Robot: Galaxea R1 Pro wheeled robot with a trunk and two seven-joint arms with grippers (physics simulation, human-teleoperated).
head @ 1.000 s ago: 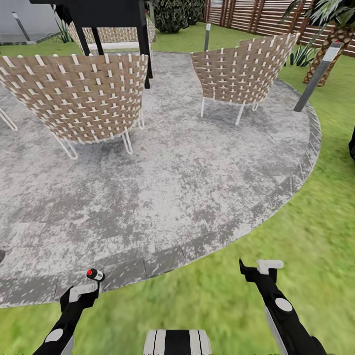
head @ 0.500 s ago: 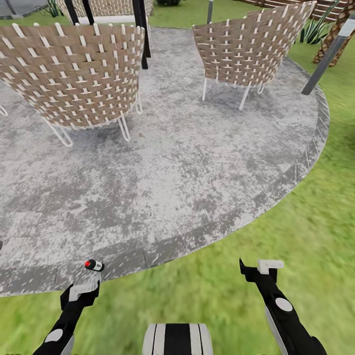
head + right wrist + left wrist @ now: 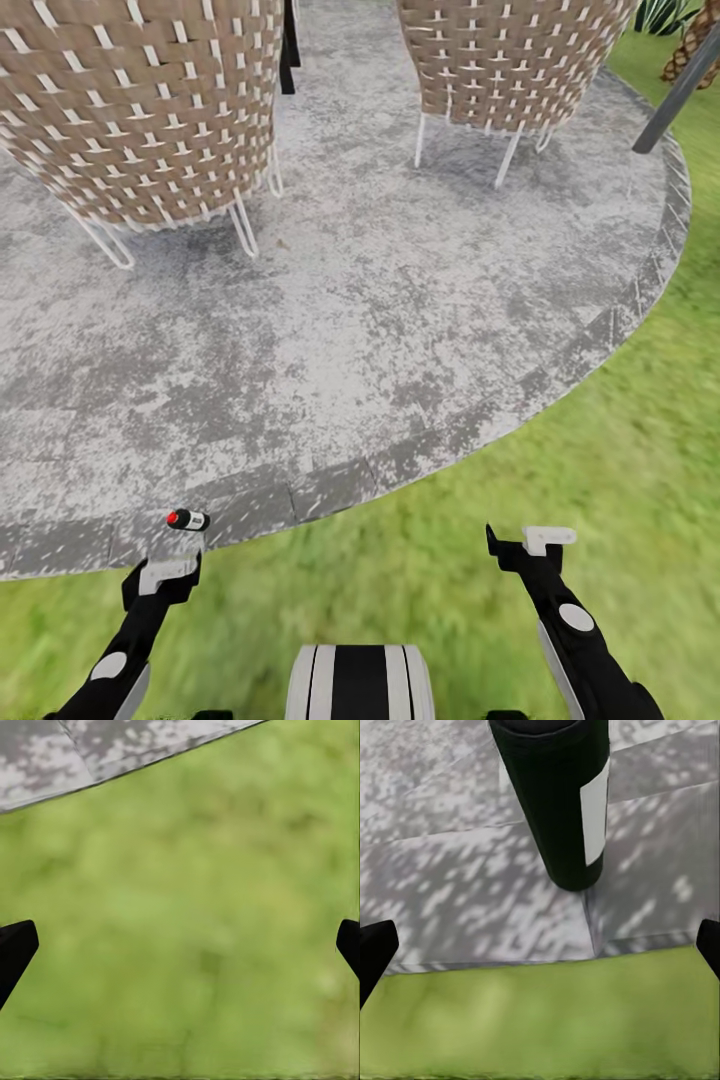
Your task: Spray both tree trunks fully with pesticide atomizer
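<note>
We see the small dark bottle with its red tip standing on the kerb edge of the grey stone patio, close to the lawn. Our left gripper hovers just short of it, fingers spread wide and empty; in the left wrist view the bottle stands ahead between them. Our right gripper hangs open over the grass, well apart. Two woven chairs stand further back on the patio.

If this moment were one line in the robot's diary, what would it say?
phase: approach | pesticide atomizer: standing on patio edge | left gripper: open, just short of it | right gripper: open, over lawn
</note>
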